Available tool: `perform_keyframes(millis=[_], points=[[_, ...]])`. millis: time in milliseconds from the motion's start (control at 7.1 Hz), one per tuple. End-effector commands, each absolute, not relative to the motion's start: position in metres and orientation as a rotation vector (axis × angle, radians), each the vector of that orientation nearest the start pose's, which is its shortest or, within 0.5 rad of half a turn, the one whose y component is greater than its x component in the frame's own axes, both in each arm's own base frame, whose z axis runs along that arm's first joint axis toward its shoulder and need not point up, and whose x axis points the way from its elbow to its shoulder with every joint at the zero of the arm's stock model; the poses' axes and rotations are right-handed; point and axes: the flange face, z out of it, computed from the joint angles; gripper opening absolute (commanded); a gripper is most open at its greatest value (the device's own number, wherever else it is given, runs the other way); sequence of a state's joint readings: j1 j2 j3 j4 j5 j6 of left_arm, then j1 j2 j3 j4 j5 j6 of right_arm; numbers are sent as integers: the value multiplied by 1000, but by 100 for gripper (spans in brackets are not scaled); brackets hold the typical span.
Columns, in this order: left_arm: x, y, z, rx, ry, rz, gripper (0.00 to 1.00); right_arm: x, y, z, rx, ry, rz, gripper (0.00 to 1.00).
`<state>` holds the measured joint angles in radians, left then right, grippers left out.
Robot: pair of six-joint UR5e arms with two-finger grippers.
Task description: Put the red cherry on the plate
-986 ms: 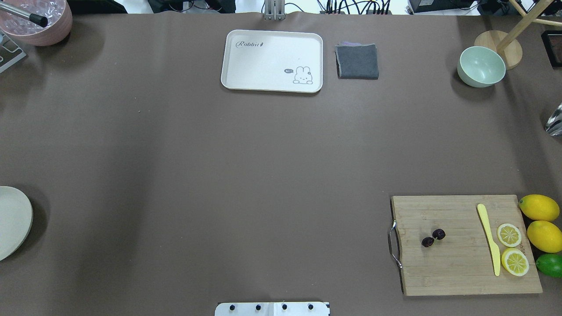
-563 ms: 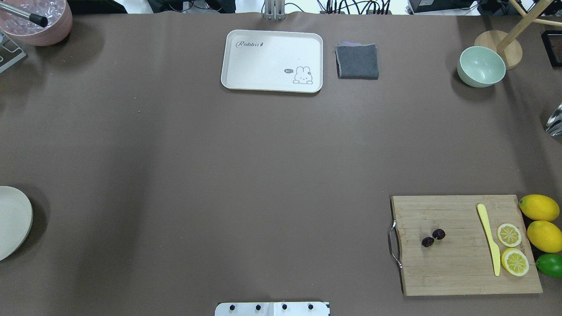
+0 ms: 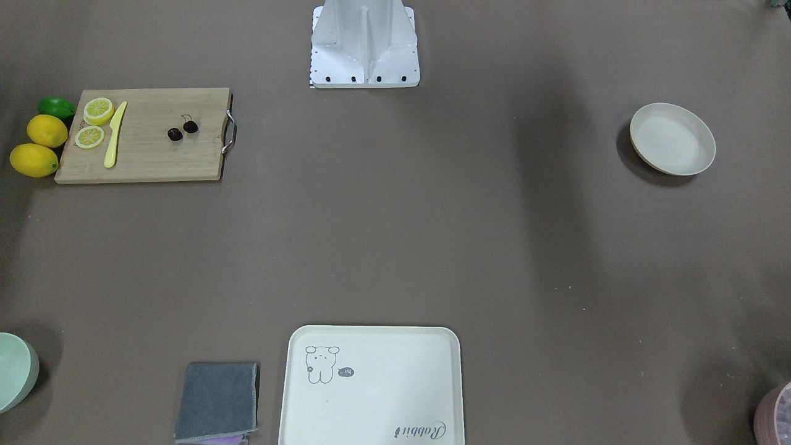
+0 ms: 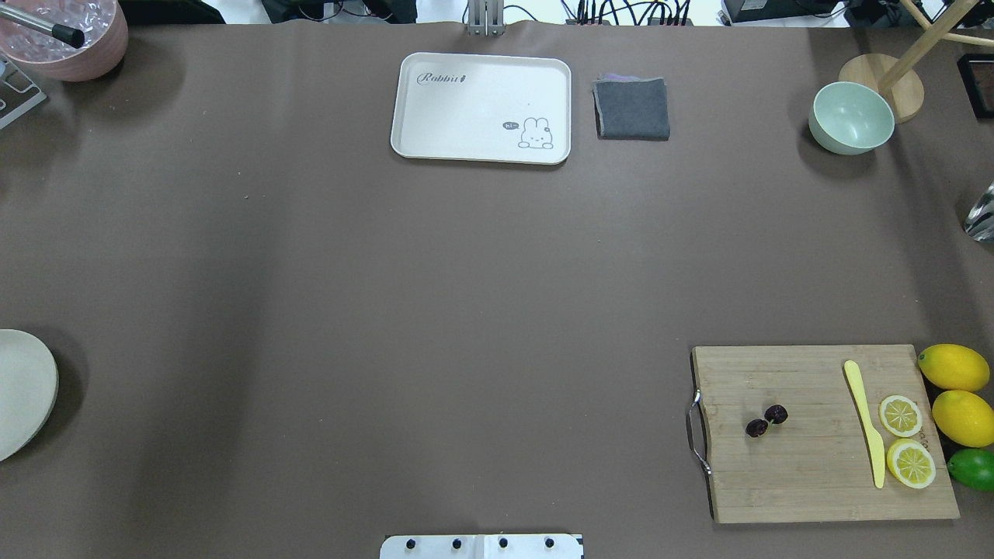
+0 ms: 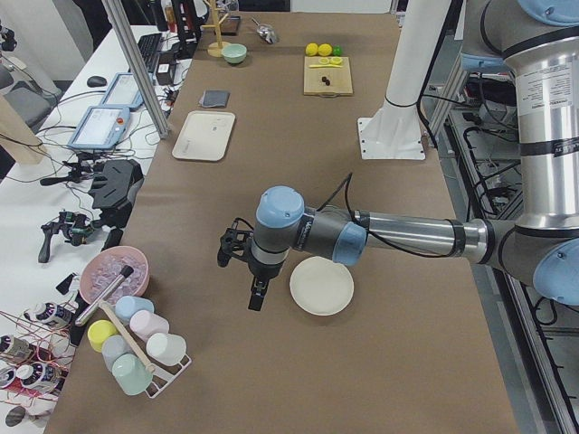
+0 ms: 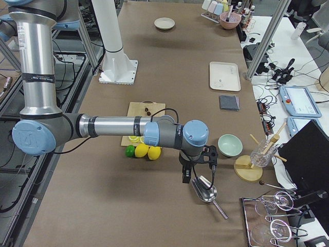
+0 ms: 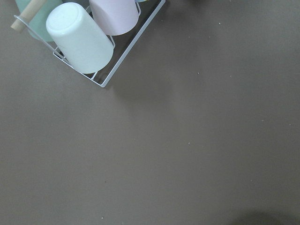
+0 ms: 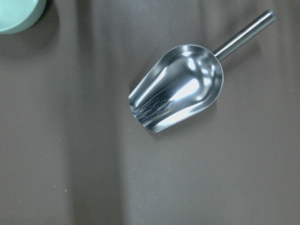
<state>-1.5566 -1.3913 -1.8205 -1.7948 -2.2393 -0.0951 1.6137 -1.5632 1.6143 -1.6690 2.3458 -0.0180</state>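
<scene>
The red cherry, two tiny dark fruits joined by stems, lies on the wooden cutting board at the near right, also visible as the cherry. The cream-white round plate sits at the table's left edge, cut off by the frame; the front view shows the whole plate, with nothing on it. My left gripper hangs beside the plate. My right gripper hovers over a metal scoop, far from the cherry. Both are open.
On the board lie a yellow knife and lemon slices; lemons and a lime sit beside it. At the far side are a rabbit tray, grey cloth and mint bowl. A cup rack stands near the left gripper.
</scene>
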Motion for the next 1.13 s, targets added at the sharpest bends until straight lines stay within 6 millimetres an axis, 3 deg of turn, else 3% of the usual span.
perform_keyframes(millis=[0, 282, 423, 704, 986], points=[[-68, -433, 604, 240, 676, 13, 98, 84, -486, 641, -16, -777, 39, 100], [-71, -433, 608, 235, 678, 4, 98, 85, -487, 640, -14, -777, 39, 100], [-76, -429, 592, 271, 677, 3, 98, 85, -490, 638, -11, -777, 38, 100], [-77, -418, 606, 240, 675, -11, 98, 85, -492, 636, -6, -775, 37, 100], [-76, -420, 597, 275, 680, -4, 98, 85, -492, 632, -1, -777, 36, 100]])
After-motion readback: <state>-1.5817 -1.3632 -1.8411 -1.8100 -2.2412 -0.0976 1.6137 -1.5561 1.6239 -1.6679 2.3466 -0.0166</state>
